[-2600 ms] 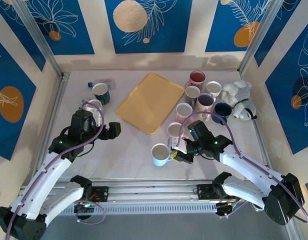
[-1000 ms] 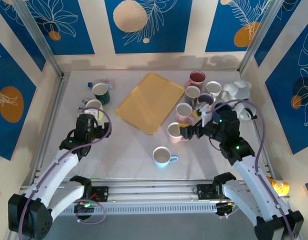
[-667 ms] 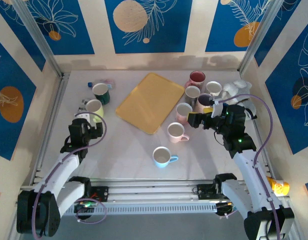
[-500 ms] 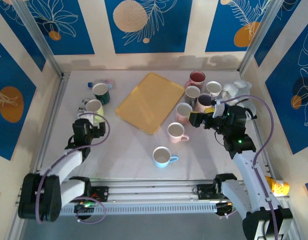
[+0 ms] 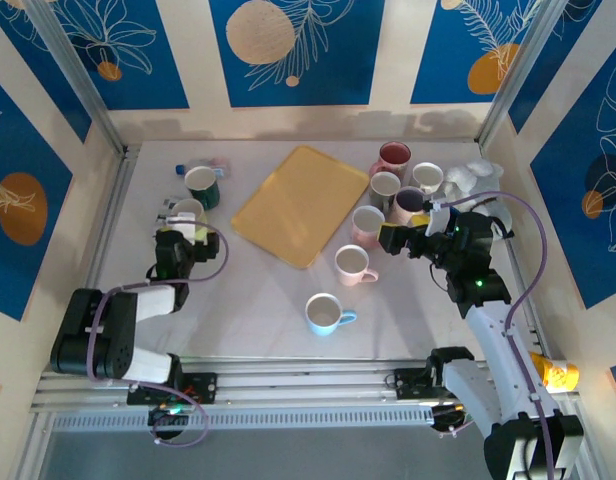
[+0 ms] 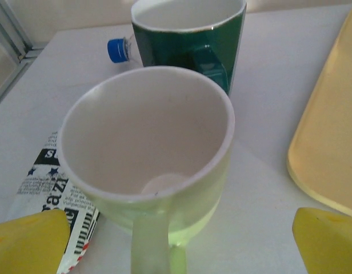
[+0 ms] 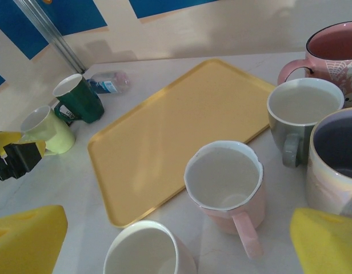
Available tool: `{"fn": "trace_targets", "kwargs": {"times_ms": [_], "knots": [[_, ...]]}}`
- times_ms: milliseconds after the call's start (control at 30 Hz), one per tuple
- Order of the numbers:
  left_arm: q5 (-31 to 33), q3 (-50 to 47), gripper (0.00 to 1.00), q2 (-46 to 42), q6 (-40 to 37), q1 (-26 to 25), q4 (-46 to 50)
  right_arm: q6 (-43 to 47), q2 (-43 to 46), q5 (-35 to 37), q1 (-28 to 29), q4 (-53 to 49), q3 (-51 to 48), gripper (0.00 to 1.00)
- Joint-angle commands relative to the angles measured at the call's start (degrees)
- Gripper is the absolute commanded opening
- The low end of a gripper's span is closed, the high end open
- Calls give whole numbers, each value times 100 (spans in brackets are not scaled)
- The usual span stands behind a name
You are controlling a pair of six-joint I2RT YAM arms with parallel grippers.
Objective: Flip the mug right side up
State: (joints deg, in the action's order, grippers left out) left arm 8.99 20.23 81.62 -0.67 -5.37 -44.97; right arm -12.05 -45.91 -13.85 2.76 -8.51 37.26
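Note:
The light blue mug [image 5: 323, 313] stands upright at the front middle of the table, mouth up, handle to the right, with nothing touching it. My right gripper [image 5: 393, 238] hovers open well behind and right of it, among the cluster of mugs; in the right wrist view its yellow pads [image 7: 28, 238] sit wide apart around the gripper's middle [image 7: 179, 245]. My left gripper [image 5: 180, 252] is far left and open [image 6: 179, 245], facing a pale green mug [image 6: 147, 154] whose handle points at the camera.
A yellow tray [image 5: 288, 203] lies at the back centre. Several upright mugs crowd the back right, among them a pink one [image 7: 227, 185] and a grey one [image 7: 302, 111]. A dark green mug [image 5: 202, 185], a bottle [image 6: 116, 49] and a printed packet [image 6: 50, 177] sit at the left.
The right gripper has let go of the blue mug and pulled back to the right. The left arm has folded back toward the left edge, up to the pale green mug.

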Motion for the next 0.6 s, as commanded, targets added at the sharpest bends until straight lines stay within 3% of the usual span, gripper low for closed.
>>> {"fn": "trace_targets", "kwargs": {"times_ms": [0,167,567], "knots": [[-56,-241,100,349,-134,44,-1152,138,-14,44,-58,162,-80,100],[-38,-323,100,833,-144,52,-1781,288,-21,184,-126,124,-116,100],[278,-12,100,794,-32,60,-1125,599,-288,956,-189,341,-368,99]]}}
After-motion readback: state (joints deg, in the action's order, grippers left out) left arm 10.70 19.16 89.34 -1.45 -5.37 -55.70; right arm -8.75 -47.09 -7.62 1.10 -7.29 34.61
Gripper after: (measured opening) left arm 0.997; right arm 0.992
